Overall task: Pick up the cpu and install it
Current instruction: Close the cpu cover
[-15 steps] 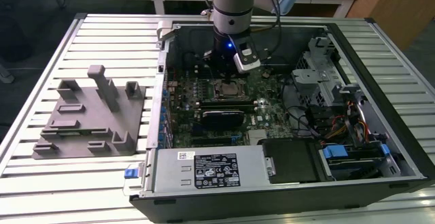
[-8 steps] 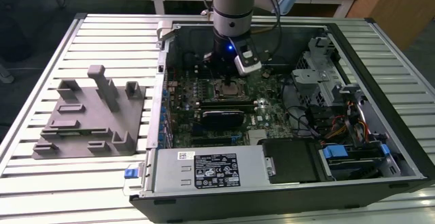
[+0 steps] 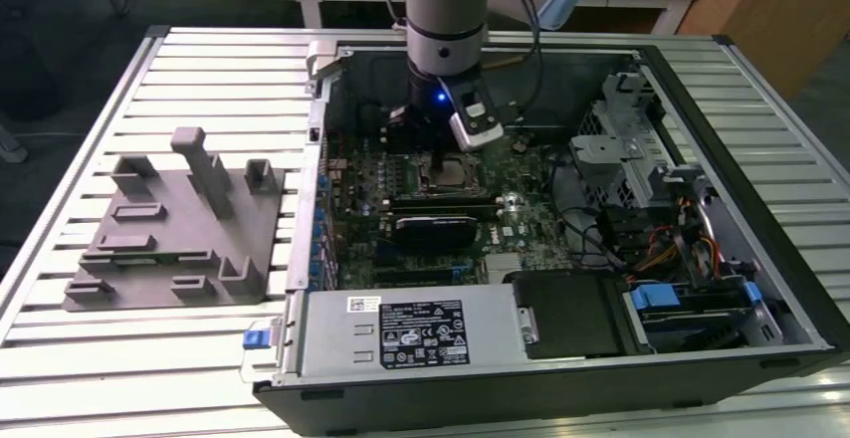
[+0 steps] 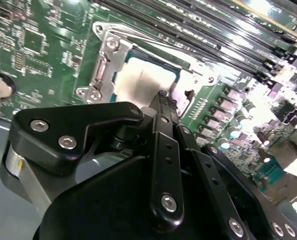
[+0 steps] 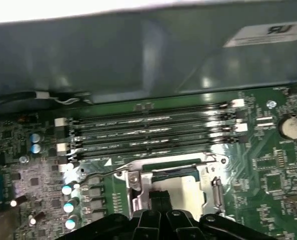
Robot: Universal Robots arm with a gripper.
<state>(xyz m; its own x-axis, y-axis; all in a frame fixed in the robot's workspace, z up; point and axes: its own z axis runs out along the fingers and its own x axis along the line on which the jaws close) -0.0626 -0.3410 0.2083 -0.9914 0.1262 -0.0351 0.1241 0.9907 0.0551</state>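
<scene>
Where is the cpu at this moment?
The cpu sits in the motherboard socket inside the open case, mid-frame in the exterior view, right under the gripper.

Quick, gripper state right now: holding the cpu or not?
Gripper: shut, holding nothing; its tips are over the cpu, which lies in the socket.

In the second wrist view the hand [image 4: 161, 97] sits over the near corner of the cpu [image 4: 141, 80], so whether its tips touch the chip I can't tell. The arm [image 3: 445, 20] runs off the exterior view's top edge and blocks some of the motherboard [image 3: 531, 209] behind it.
</scene>
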